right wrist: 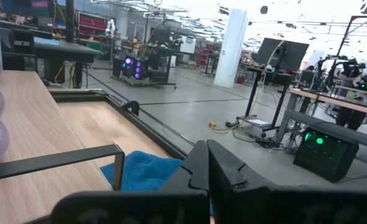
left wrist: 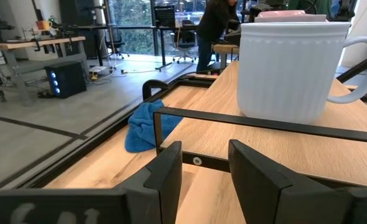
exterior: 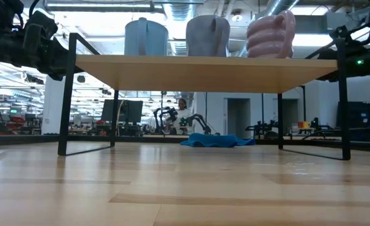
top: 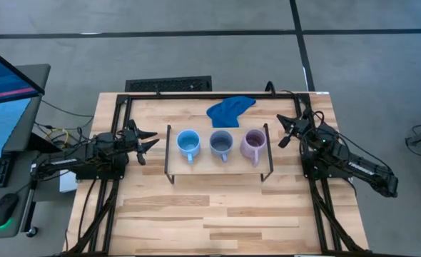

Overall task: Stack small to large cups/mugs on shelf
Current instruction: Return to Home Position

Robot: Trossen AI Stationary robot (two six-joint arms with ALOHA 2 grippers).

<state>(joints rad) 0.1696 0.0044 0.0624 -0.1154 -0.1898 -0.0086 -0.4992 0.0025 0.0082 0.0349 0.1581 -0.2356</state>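
The left tool [left wrist: 205, 158], fingers parted, faces the shelf [left wrist: 246, 134] edge, where a pale ribbed mug [left wrist: 289, 68] stands, with a blue cloth [left wrist: 147, 126] on the tabletop [left wrist: 99, 167] beside the shelf.

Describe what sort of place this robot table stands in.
Probably a robotics lab in an open industrial hall: more dark robot arms stand in the background, light-wood workbenches carry equipment, and exposed silver ceiling ducts run overhead.

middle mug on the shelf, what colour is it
Dull grey-blue. The middle mug shows best in the high view.
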